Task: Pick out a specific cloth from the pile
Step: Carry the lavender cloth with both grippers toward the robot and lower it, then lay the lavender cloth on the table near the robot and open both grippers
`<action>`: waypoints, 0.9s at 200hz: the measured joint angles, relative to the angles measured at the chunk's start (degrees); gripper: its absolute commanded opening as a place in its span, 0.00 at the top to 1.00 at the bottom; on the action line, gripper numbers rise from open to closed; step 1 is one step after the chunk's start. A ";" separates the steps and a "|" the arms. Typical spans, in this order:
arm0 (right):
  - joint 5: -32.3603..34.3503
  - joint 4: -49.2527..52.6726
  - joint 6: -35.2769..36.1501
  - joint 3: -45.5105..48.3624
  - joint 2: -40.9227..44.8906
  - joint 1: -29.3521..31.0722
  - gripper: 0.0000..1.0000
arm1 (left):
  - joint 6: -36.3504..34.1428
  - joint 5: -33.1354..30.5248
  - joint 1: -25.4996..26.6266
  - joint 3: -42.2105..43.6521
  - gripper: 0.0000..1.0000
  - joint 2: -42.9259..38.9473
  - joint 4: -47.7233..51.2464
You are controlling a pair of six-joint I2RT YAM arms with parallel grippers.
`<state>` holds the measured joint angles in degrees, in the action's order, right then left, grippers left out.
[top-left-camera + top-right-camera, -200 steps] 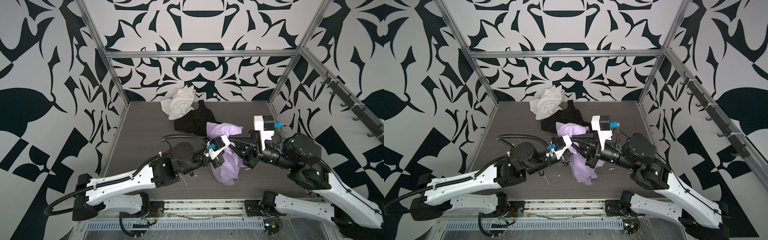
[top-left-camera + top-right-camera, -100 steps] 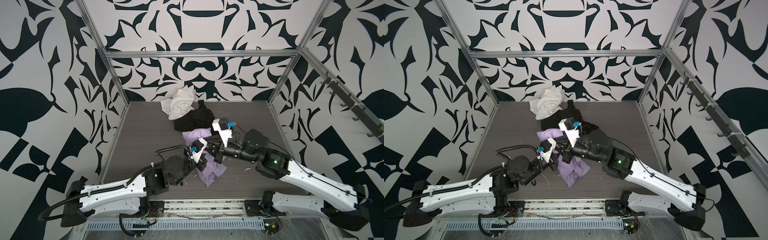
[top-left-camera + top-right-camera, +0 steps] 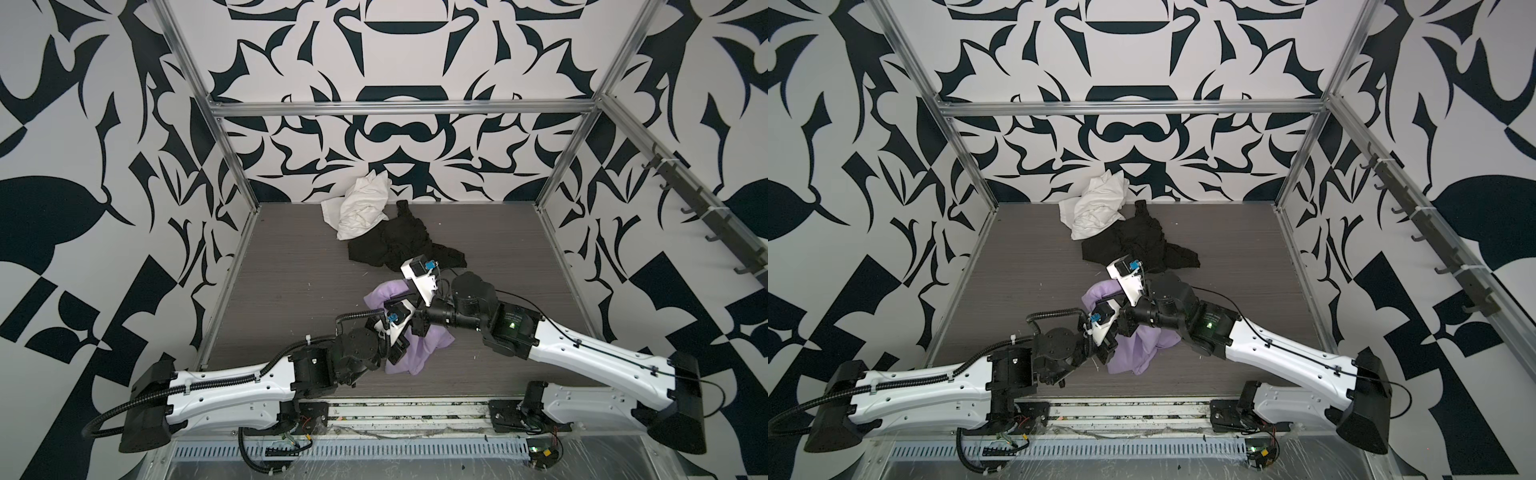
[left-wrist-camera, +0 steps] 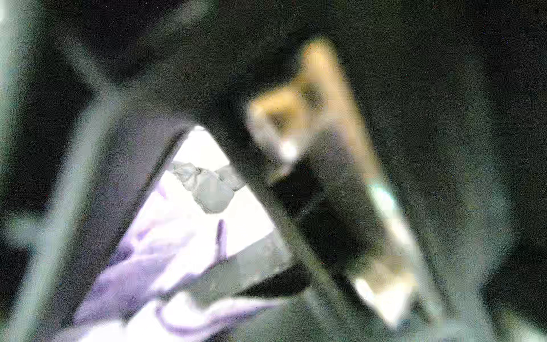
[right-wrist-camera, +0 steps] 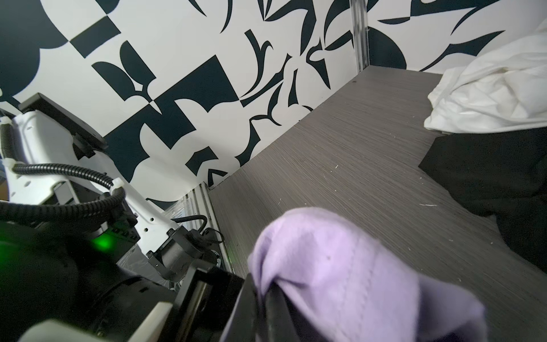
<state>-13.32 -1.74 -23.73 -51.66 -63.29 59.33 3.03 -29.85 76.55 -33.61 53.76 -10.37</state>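
Cloth (image 3: 424, 353): front-centre of table (image 3: 291, 270), bunched between both arms, lower part apparently resting on the surface. Apart from pile (image 3: 376, 226) at the back, i.e. white cloth (image 3: 361, 208) plus black cloth (image 3: 399, 245), with bare table between. Looks already separated.

Right gripper (image 5: 262, 291): fully closed, pinching a fold of cloth, fabric humped over the fingers.

Left gripper (image 3: 399, 351): closed too, buried in cloth. Looks pinched on a fold, but wrist view too blurred to confirm.

Handling: light, limp, zero stiffness, not fragile. Expect sag and a trailing tail from any single pinch. Risk of a thin single layer slipping out under a tug. Better to grab a thick bunched ridge or a hem. Keep the hanging tail off black cloth to avoid dragging it along.
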 measured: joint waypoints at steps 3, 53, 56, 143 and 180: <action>0.02 -0.04 -0.11 0.33 0.28 0.00 1.00 | 0.17 0.20 0.00 0.00 1.00 0.04 0.07; 0.24 1.40 -1.03 6.27 5.95 -1.16 1.00 | 5.16 2.64 0.02 0.87 1.00 3.69 -0.26; 0.22 1.55 -1.20 6.64 6.19 -1.31 1.00 | 5.46 2.69 0.02 0.92 1.00 4.09 -0.42; -3.50 4.85 -3.32 15.13 12.33 -9.11 1.00 | 10.99 3.28 -0.20 2.25 1.00 12.59 -4.35; -4.98 4.76 -4.46 19.21 13.35 -11.74 1.00 | 11.28 3.41 -0.37 2.25 1.00 18.71 -7.54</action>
<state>-18.31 3.03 -28.18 -32.45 -49.93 47.59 14.31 -26.44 76.18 -31.35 72.47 -17.91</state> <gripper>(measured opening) 0.073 0.066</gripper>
